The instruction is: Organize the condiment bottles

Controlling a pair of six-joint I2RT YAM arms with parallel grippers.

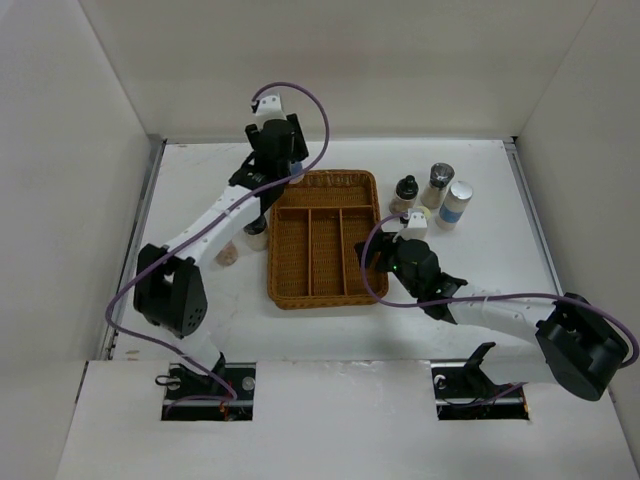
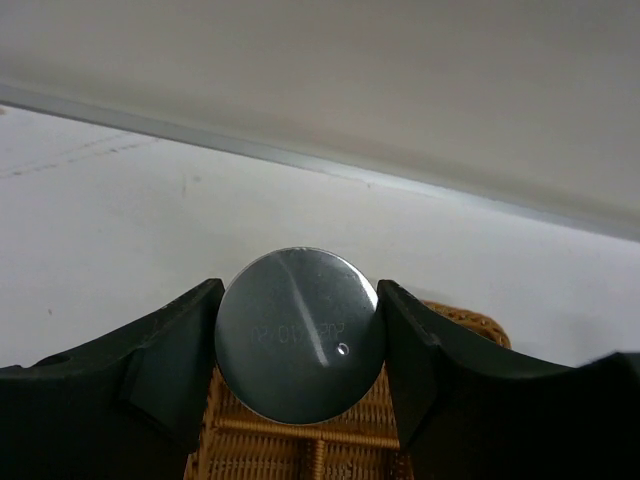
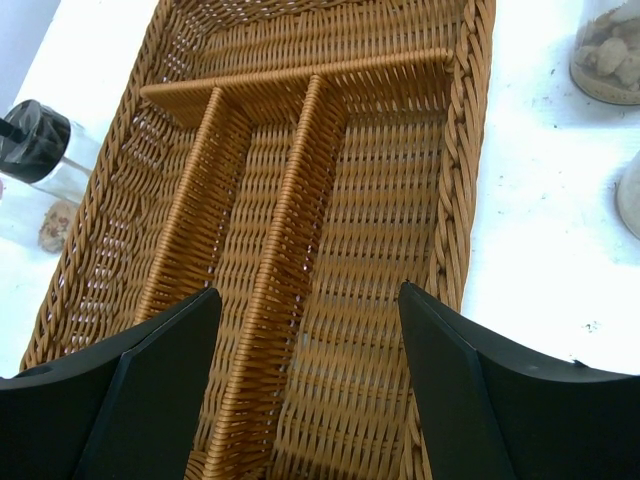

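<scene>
Item: condiment bottles, seven counted, none yet inside the wicker divided tray (image 1: 320,300). The tray lies on the white surface (image 1: 190,190), with one cross compartment at its far end and three long ones toward the arms. Held: silver-capped bottle (image 2: 298,335), clenched at the cap between both fingers of the left claw (image 2: 300,295), hanging over the tray's far left corner; blue label partly visible. Left of the tray, just beside its rim: black-capped jar (image 1: 256,230); a little further out, a pinkish jar (image 1: 227,253). Right of the tray's far half, in a loose cluster: black-capped shaker (image 1: 405,190), silver-topped grinder (image 1: 438,182), blue-labelled bottle (image 1: 457,205); nearer the arms, a small pale-capped bottle (image 1: 415,222) just beside the right wrist. Right claw (image 3: 308,300): released and holding nothing, poised over the tray's right-hand long compartment. Step in hand, by judgement: placing the first bottle, carried to the tray but not set down. The next move calls for lowering it upright into the cross compartment, clear of rim and divider, with the base seated on the weave before the fingers part. The uneven wicker floor may tip a narrow bottle. The right claw looks best placed to turn to the pale-capped bottle beside it.
</scene>
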